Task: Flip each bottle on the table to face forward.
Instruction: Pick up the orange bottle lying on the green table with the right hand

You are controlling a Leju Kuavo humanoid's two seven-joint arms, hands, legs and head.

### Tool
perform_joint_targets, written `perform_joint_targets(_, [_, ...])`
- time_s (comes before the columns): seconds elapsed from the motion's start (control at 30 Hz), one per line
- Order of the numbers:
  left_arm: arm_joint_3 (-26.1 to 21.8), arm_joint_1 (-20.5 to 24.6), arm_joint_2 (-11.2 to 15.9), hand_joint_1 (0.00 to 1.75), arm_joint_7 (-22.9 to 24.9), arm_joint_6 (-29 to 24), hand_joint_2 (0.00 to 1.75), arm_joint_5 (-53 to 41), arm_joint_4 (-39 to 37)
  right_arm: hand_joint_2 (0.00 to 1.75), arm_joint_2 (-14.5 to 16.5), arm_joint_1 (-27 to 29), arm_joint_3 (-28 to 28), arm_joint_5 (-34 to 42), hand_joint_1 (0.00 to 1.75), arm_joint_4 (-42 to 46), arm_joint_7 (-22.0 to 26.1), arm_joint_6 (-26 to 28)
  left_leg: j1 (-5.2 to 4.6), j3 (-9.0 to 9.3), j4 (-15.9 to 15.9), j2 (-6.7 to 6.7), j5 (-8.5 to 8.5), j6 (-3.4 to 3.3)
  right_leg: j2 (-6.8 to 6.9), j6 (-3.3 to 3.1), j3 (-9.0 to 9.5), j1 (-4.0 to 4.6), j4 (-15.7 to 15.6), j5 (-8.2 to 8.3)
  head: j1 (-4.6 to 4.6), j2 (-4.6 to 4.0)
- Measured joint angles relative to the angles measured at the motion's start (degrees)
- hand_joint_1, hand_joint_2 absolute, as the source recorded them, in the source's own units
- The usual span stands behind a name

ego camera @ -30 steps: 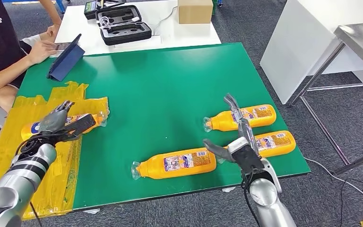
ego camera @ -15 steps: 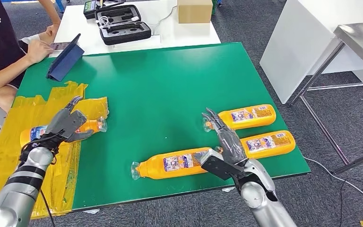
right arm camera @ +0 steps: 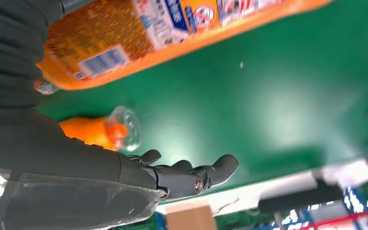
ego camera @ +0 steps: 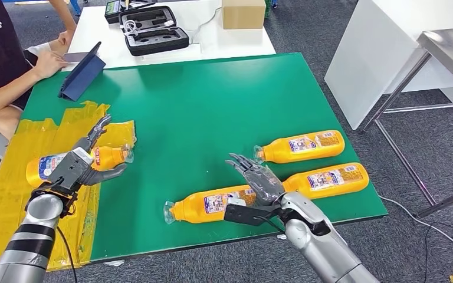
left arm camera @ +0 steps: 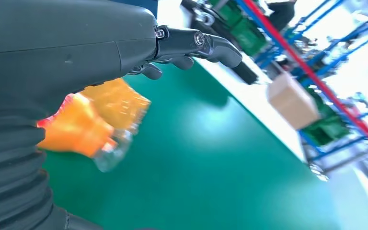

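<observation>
Four orange bottles lie on their sides on the green table [ego camera: 200, 106]. Over on the left, the left robot hand [ego camera: 81, 162] hovers with fingers spread above the left bottle [ego camera: 46, 167], which rests on the yellow tape patch [ego camera: 12, 183] with its clear cap toward the right. It grips nothing.

On the right side, the right robot hand [ego camera: 258, 187] is palm-down, fingers fanned apart and empty, sitting just at the far end of the near bottle [ego camera: 218, 204]. That bottle lies nearest the table's front edge, cap pointing left. Behind it lie the middle-right bottle [ego camera: 330, 178] and the far-right bottle [ego camera: 302, 145], both caps left as well, labels up.

The step in hand looks like a reach for the near bottle. To do it well, the right robot hand wants to come down across the bottle's thick middle, not the slippery cap end, and wrap around before rolling it. It should keep clear of the middle-right bottle just beside it, since a stray finger could send that one rolling toward the right edge. A person [ego camera: 0, 65] sits at the far left corner beside a blue tablet case [ego camera: 82, 73].
</observation>
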State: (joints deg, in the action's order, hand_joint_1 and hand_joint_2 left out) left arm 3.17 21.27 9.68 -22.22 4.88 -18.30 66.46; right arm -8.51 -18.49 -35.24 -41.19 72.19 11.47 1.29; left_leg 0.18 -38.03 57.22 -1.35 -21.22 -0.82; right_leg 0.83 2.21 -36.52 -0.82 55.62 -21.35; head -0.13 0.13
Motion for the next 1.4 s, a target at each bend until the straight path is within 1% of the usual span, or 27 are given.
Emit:
perform_joint_targets(0.1, [1.0,0.1,-0.6,0.00,-0.9,1.1,1.75,1.9,0.6,1.75,0.4,-2.7,-2.8,-0.2,0.00,-3.8,0.1,-0.4,0.00,0.01,0.0,-0.01,0.00,0.00,-0.01,0.01,0.00,0.00,0.0,0.01,-0.01,0.00])
perform_joint_targets(0.33, [2.1,1.0,-1.5,0.00,-1.9,1.6,1.75,3.9,-0.1,1.75,1.6,-7.2,-8.2,-0.9,0.00,-12.2,0.2,-1.8,0.00,0.01,0.0,-0.03,0.00,0.00,-0.01,0.00,-0.01,0.01,0.0,0.01,-0.01,0.00])
perform_joint_targets(0.53, [2.7,1.6,-2.0,0.00,-2.6,1.6,1.75,4.7,-1.7,1.75,2.0,-11.1,-13.1,-2.9,0.00,-18.5,-1.5,-2.6,0.00,0.05,0.0,-0.04,0.00,0.00,-0.02,0.00,0.02,0.00,0.0,0.01,0.01,0.00])
perform_joint_targets(0.57, [2.7,1.6,-2.0,0.00,-2.6,1.6,1.75,4.7,-1.9,1.75,2.0,-11.6,-13.6,-3.1,0.00,-19.3,-1.7,-2.6,0.00,0.06,0.0,-0.05,0.00,0.00,-0.02,0.00,0.02,0.00,0.0,0.01,0.00,0.00])
perform_joint_targets(0.6, [2.7,1.6,-2.1,0.00,-2.6,1.6,1.75,4.8,-2.1,1.75,2.1,-12.1,-14.1,-3.4,0.07,-20.0,-2.0,-2.6,0.00,0.07,0.0,-0.05,0.00,0.00,-0.03,0.00,0.03,0.00,0.0,0.01,-0.01,0.00])
perform_joint_targets(0.63, [2.7,1.7,-2.1,0.00,-2.6,1.6,1.75,5.0,-2.2,1.75,2.2,-12.6,-14.6,-3.7,0.27,-20.7,-2.4,-2.7,0.00,0.09,0.0,-0.06,0.00,0.00,-0.03,0.00,0.04,0.00,0.0,0.01,-0.01,0.00])
perform_joint_targets(0.7, [2.7,1.7,-2.2,0.00,-2.6,1.6,1.75,5.2,-2.5,1.75,2.5,-13.5,-15.6,-4.1,1.12,-22.1,-3.3,-2.9,0.00,0.15,0.0,-0.06,0.00,0.00,-0.03,-0.01,0.09,0.00,0.0,0.00,-0.01,0.00])
perform_joint_targets(0.73, [2.7,1.7,-2.3,0.00,-2.6,1.6,1.75,5.3,-2.7,1.75,2.6,-13.9,-16.0,-4.3,1.50,-22.8,-3.8,-2.8,0.00,0.18,0.0,-0.05,-0.01,0.00,-0.03,-0.01,0.12,0.00,0.0,0.00,-0.01,0.00])
perform_joint_targets(0.77, [2.7,1.7,-2.3,0.00,-2.6,1.6,1.75,5.4,-2.8,1.75,2.8,-14.2,-16.3,-4.4,1.73,-23.5,-4.4,-2.6,0.00,0.23,0.0,-0.05,-0.01,0.00,-0.02,-0.02,0.17,0.00,0.0,-0.01,-0.01,0.00])
perform_joint_targets(0.97, [2.7,1.4,-2.5,0.00,-2.0,1.3,1.75,6.0,-3.1,1.75,3.7,-14.3,-16.4,-4.3,1.75,-25.6,-7.5,2.0,0.00,0.35,0.0,-0.04,-0.01,0.00,-0.02,-0.05,0.28,-0.01,0.0,-0.04,0.00,0.00])
perform_joint_targets(1.1, [2.7,0.7,-2.6,0.00,-1.3,1.1,1.75,6.0,-3.0,1.75,4.4,-12.9,-14.9,-3.6,1.75,-25.7,-8.7,6.4,0.00,0.35,0.0,-0.04,0.01,0.00,-0.02,-0.02,0.29,-0.01,0.0,0.02,-0.01,0.00])
perform_joint_targets(1.3, [2.7,0.0,-3.0,0.00,-1.0,0.9,1.75,6.1,-2.8,1.75,5.4,-11.5,-12.0,-2.9,1.75,-25.3,-8.5,9.7,0.00,0.34,0.0,-0.05,0.00,0.00,-0.03,-0.02,0.29,0.00,0.0,0.01,-0.01,0.00])
perform_joint_targets(1.33, [2.7,-0.2,-3.0,0.00,-0.8,0.9,1.75,6.4,-2.6,1.75,5.5,-11.0,-11.4,-2.4,1.75,-24.9,-8.1,11.1,0.01,0.32,0.0,-0.04,0.00,0.00,-0.02,-0.02,0.28,0.00,0.0,0.01,0.00,0.00])
perform_joint_targets(1.4, [2.7,-0.8,-3.2,0.00,-0.2,1.3,1.75,7.4,-1.7,1.75,6.1,-9.1,-9.0,-1.0,1.75,-23.3,-6.4,15.6,0.01,0.26,0.0,-0.02,0.00,0.00,-0.02,-0.02,0.25,0.01,0.0,-0.01,0.00,0.00])
